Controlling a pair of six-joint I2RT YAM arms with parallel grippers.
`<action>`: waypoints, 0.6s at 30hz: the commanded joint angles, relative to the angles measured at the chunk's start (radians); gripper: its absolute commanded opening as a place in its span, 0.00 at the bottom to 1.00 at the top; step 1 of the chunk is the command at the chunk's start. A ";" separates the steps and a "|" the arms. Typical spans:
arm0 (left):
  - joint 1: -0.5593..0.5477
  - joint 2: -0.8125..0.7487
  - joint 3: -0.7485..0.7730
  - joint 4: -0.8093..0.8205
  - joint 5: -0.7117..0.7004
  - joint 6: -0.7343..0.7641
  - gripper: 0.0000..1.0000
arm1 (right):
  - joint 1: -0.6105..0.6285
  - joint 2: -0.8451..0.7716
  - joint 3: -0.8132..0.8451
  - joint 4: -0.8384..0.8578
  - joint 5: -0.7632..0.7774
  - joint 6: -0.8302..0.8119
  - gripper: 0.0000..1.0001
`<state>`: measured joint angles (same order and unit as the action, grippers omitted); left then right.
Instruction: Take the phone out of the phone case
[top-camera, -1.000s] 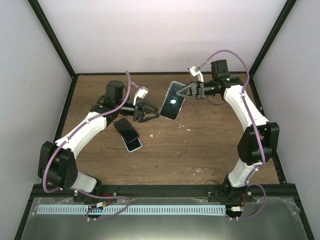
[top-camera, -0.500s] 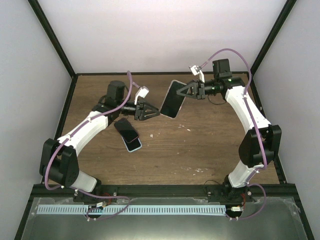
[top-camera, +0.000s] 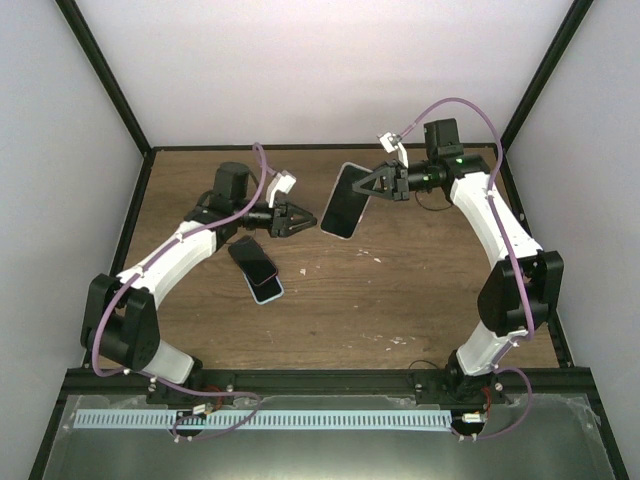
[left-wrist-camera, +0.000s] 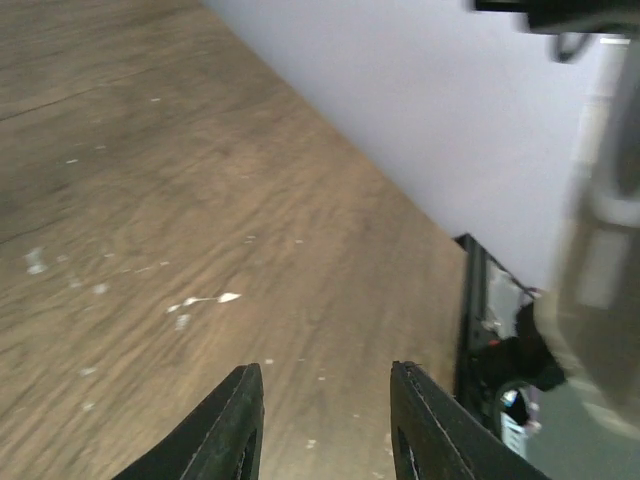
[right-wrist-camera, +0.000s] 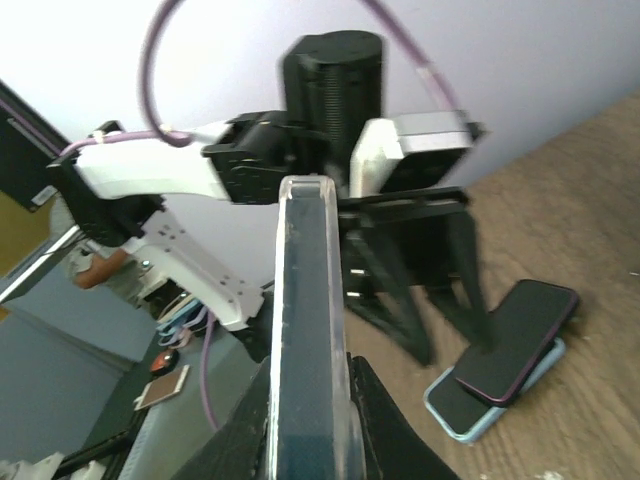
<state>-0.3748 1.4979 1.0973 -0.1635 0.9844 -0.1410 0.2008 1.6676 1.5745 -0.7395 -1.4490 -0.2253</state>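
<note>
The right gripper (top-camera: 366, 188) holds the phone (top-camera: 343, 203) up in the air, above the table (top-camera: 420, 290). Seen from the top, the phone is at about 12 o'clock from the middle of the table. The right gripper is at 2 o'clock from the phone, and its two fingers are squeezed tight on the phone's upper right edge. The phone tilts, with its dark glass side facing up. In the right wrist view we see the phone from its thin edge. It stands straight up between the fingers (right-wrist-camera: 372, 425) and has a pale rim around it. I cannot tell if that rim is the case. The left gripper (top-camera: 312, 223) is at 8 o'clock from the phone, close to it but not touching. Its fingers (left-wrist-camera: 235, 425) are a little way apart and there is nothing between them, only the brown wood far below. Two more flat things lie on the table at 9 o'clock from the middle. One is a dark phone (top-camera: 250, 257). It lies partly on top of a light blue one (top-camera: 268, 290), and both are under the left arm.
</note>
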 joint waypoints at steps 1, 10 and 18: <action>0.005 0.033 0.021 -0.026 -0.133 0.024 0.37 | 0.030 -0.065 0.025 -0.046 -0.216 0.000 0.01; 0.097 -0.078 -0.041 -0.005 0.113 0.060 0.65 | 0.015 -0.113 -0.038 0.112 -0.081 0.132 0.01; 0.102 -0.227 -0.136 -0.054 0.236 0.116 0.71 | 0.012 -0.213 -0.243 0.433 -0.002 0.431 0.01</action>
<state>-0.2676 1.3163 1.0046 -0.2150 1.1130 -0.0399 0.2173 1.4967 1.3579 -0.4610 -1.4490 0.0540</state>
